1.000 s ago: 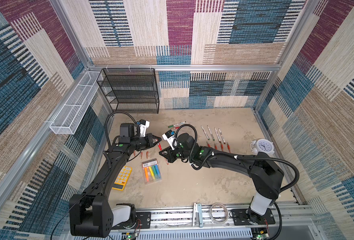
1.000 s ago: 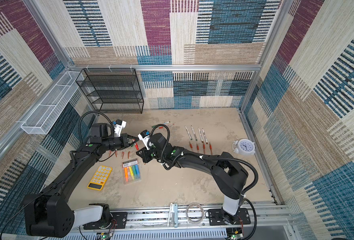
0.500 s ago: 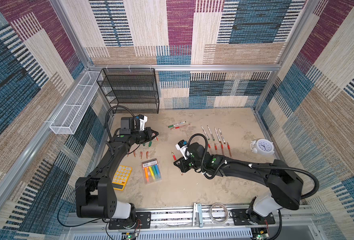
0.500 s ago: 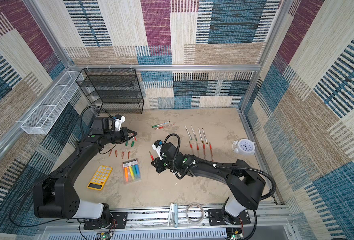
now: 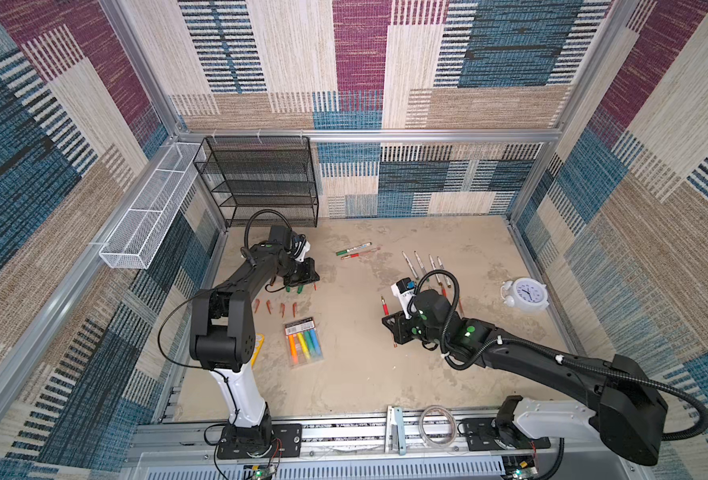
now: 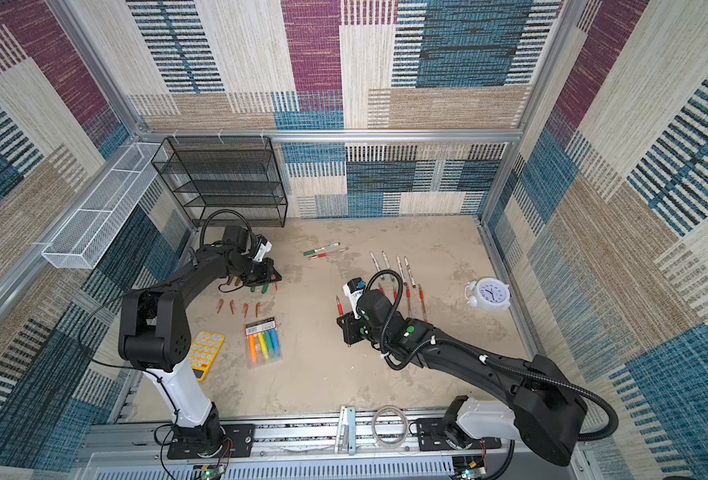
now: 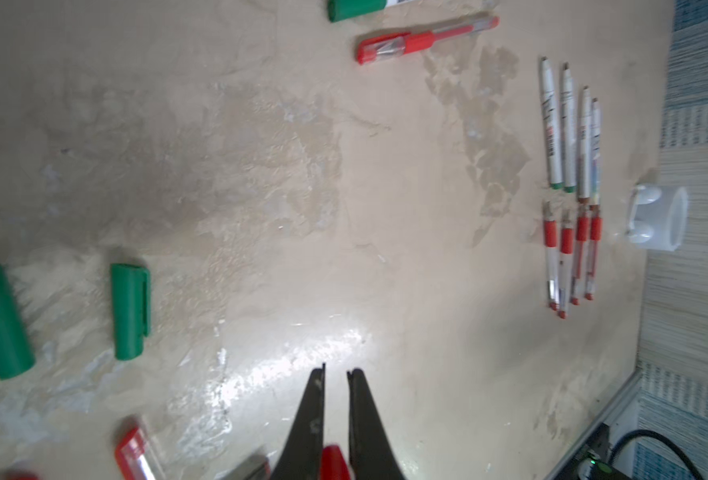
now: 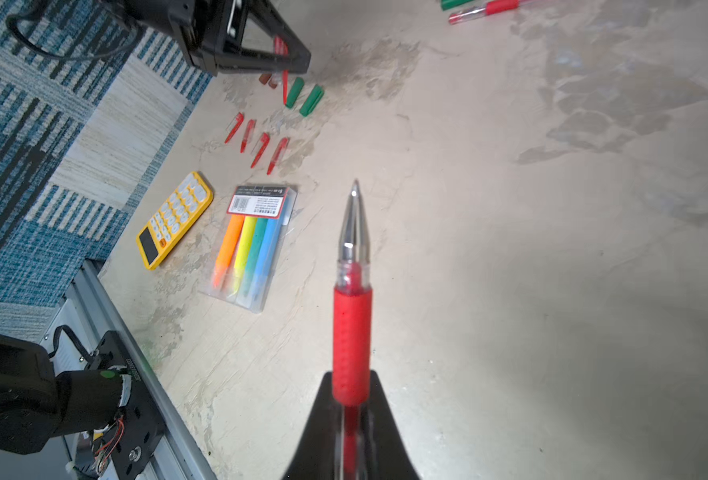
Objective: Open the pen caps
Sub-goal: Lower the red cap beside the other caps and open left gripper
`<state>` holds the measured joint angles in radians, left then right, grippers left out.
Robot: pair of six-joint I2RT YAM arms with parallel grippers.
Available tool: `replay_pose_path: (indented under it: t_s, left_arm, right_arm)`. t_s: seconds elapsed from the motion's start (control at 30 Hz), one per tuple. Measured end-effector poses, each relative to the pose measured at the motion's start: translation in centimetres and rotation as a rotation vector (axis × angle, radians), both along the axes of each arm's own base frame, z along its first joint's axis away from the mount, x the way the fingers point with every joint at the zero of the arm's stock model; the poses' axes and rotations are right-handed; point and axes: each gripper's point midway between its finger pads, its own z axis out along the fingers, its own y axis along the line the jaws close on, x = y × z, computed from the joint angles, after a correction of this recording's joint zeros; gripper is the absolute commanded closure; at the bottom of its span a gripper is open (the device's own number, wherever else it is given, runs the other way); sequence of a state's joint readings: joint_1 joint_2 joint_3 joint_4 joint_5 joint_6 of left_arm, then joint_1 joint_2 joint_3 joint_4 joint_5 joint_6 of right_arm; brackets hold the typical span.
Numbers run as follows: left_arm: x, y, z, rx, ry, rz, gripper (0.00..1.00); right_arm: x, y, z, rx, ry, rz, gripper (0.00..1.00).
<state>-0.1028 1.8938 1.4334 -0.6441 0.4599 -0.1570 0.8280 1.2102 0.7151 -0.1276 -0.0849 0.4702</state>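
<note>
In the right wrist view, right jaws clamped on clear red-grip gel pen [image 8: 351, 332], silver tip bare, above beige bench [image 8: 510, 291]. The left jaws are pinched on small red plastic cap [image 7: 333, 461], low beside two loose green caps [image 7: 130, 311]. Four red-clear caps [image 8: 256, 143] lie in a row near highlighter pack [image 8: 256, 245] and yellow calculator [image 8: 173, 220]. Uncapped white markers [image 7: 568, 129] and red pens [image 7: 572, 257] lie in rows by white alarm clock [image 7: 655, 218]. One green-capped marker [image 7: 356, 8] and one red-capped pen [image 7: 427, 39] lie capped.

Eleven pens [image 7: 551, 137], one calculator [image 6: 206, 349], one clock [image 6: 489, 295].
</note>
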Motion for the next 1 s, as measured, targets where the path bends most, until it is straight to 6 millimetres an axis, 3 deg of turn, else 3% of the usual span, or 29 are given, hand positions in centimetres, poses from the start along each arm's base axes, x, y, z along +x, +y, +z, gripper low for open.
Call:
replay_pose_path:
  t_s: [0.2, 0.5, 0.83, 1.0]
  left_arm:
    - [0.9, 0.9, -2.9, 0.088, 0.07, -0.02, 0.98]
    - [2.3, 1.8, -5.8, 0.176, 0.136, -0.034, 0.94]
    - [2.8, 2.0, -7.1, 0.222, 0.179, -0.039, 0.89]
    - [2.9, 2.1, -7.2, 0.236, 0.18, -0.037, 0.8]
  right_arm:
    - [0.1, -2.1, 0.2, -0.004, -0.007, -0.05, 1.0]
    - [-0.1, -3.5, -0.5, -0.016, 0.001, -0.083, 1.0]
    - [-0.2, -4.1, -0.3, -0.02, 0.004, -0.101, 1.0]
    - [-0.1, -4.2, 0.2, -0.012, -0.011, -0.108, 1.0]
